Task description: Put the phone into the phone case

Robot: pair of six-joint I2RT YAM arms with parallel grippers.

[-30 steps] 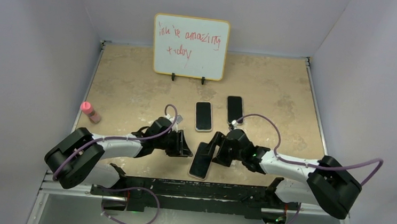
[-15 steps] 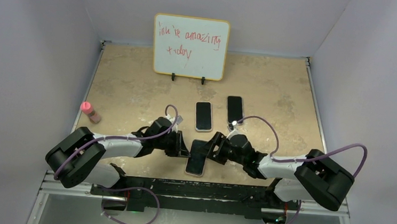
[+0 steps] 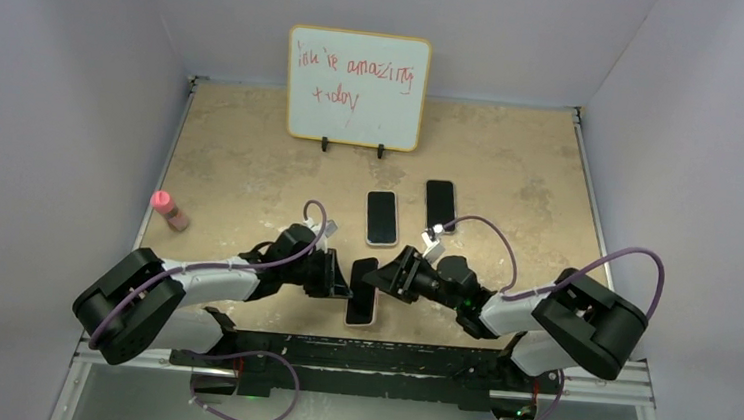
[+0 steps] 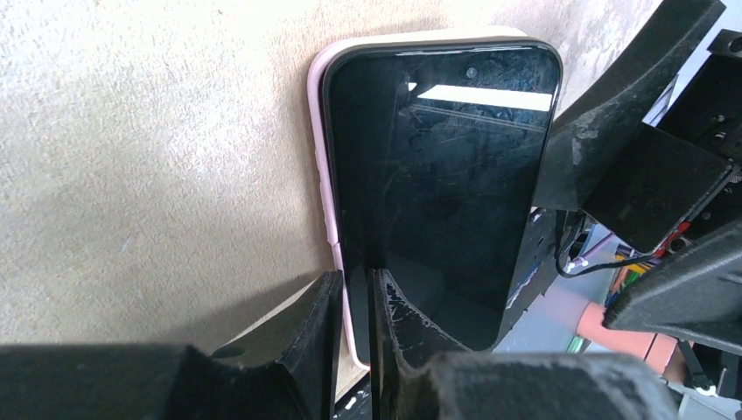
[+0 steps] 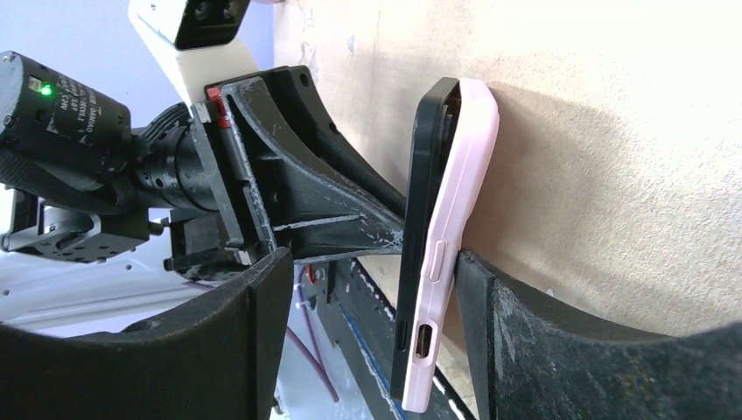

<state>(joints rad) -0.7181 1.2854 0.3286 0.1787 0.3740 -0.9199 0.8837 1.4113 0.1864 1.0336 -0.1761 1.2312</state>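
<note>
The left gripper (image 4: 357,293) has its jaws nearly closed, pinching one long edge of the phone (image 4: 437,175) together with the rim of the pink case (image 4: 324,184); the right gripper (image 5: 372,262) has its jaws apart and straddles the same pair, one finger (image 5: 542,341) against the back of the case, the other clear of the screen. The phone sits only partly in the case (at one end its black body stands off the pink shell, leaving a gap); both are tipped up on a long edge at the near middle of the table (image 3: 251,160). Beyond them two spare phones (image 3: 381,218) lie flat side by side; a whiteboard (image 3: 356,88) stands at the back; a small pink-capped bottle (image 3: 169,210) stands at the left edge.
</note>
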